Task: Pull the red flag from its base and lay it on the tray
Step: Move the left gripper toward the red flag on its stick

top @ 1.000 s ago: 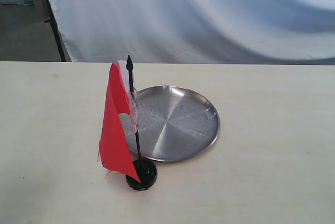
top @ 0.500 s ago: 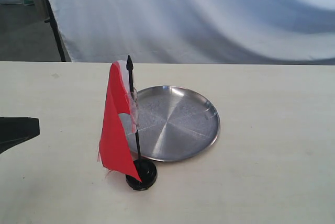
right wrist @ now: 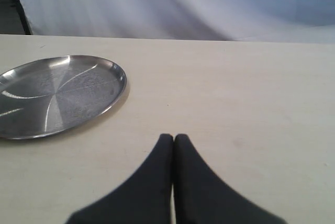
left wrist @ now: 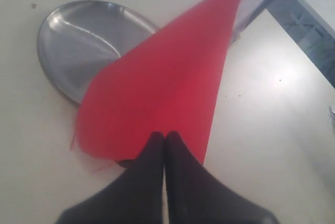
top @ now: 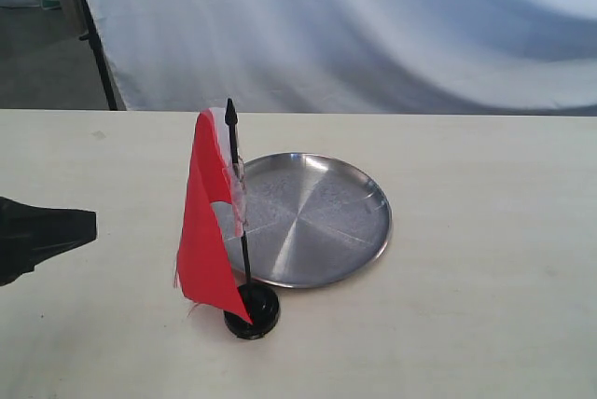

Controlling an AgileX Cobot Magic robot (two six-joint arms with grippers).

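The red flag (top: 205, 231) stands upright on its thin black pole in the small round black base (top: 252, 311), just in front of the steel tray (top: 364, 231). My left gripper (top: 91, 224) comes in from the left edge of the exterior view, shut and empty, well short of the flag. In the left wrist view the flag's red cloth (left wrist: 162, 88) fills the middle beyond my left gripper (left wrist: 165, 136), with the tray (left wrist: 57, 41) behind it and a sliver of the base (left wrist: 123, 163) showing. My right gripper (right wrist: 173, 138) is shut and empty over bare table, apart from the tray (right wrist: 112, 85).
A pale wooden table (top: 485, 324) carries everything. A white cloth backdrop (top: 373, 26) hangs behind the table's far edge, with a black stand leg (top: 98, 63) at the back left.
My left gripper has come into the exterior view from the left edge and moved a little further right towards the flag. The flag, base and tray have not moved.
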